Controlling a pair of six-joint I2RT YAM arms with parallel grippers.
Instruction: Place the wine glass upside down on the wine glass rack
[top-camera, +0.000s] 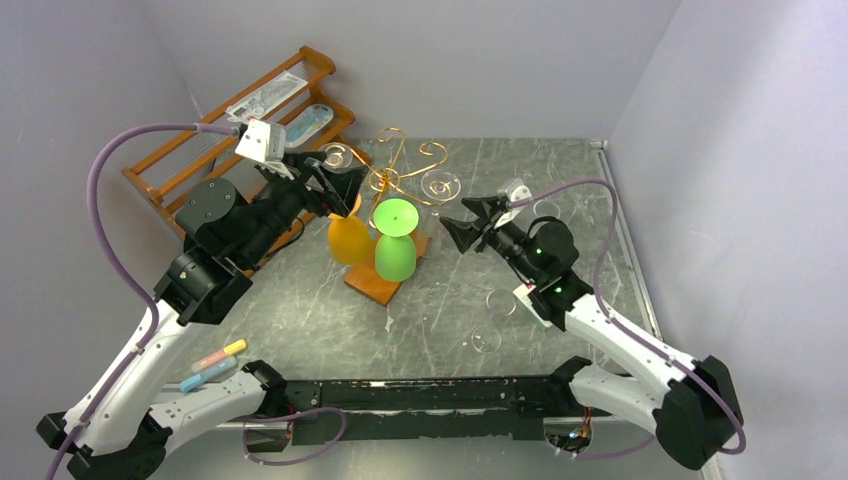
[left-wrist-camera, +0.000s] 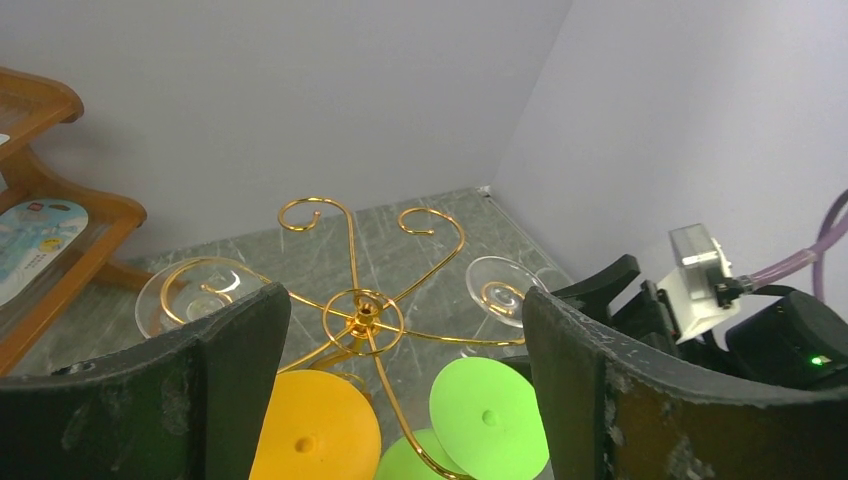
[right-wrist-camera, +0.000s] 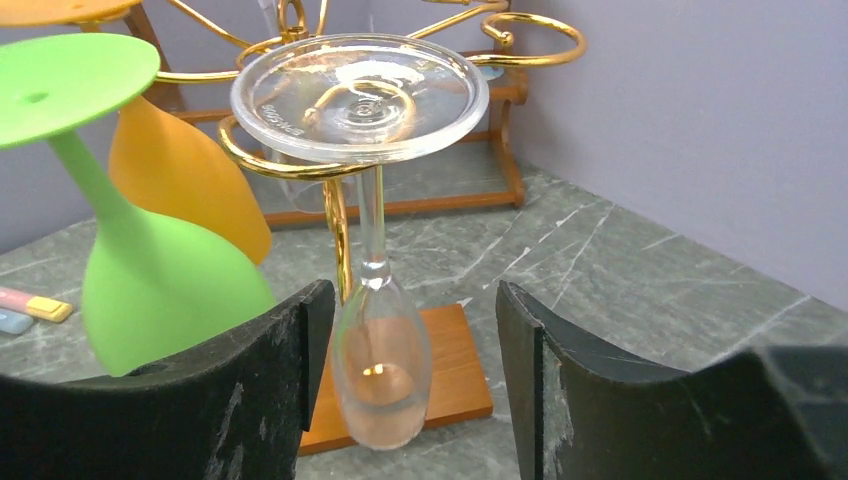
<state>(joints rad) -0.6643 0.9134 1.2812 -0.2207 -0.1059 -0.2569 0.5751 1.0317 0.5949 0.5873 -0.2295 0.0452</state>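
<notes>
Hanging bowl-down now, the clear stemmed wine glass has its round foot resting on a curled arm of the gold wire wine glass rack, at about 3 o'clock from the central post in the top view; by my reading the placing is as good as done. The right gripper sits at the bowl with its jaws apart; one finger lies close beside the glass, there is a plain gap on the other side, and nothing is clamped. The left gripper waits at 9 o'clock of the rack, jaws spread wide and empty.

An opaque lime-green goblet and an opaque orange goblet hang inverted at 6 to 7 o'clock, over the orange-brown wooden base on the grey marbled table.

On handling: this glass looks light, rigid, smooth and brittle, and I'd expect it to slip easily in hard jaws; the stem is thin. The bowl's widest part seems the safest hold, taken gently. Only the foot on the wire keeps it up, so a knock on retreat could swing it or slide it off the curl; backing straight out towards 4 o'clock looks wise.
</notes>
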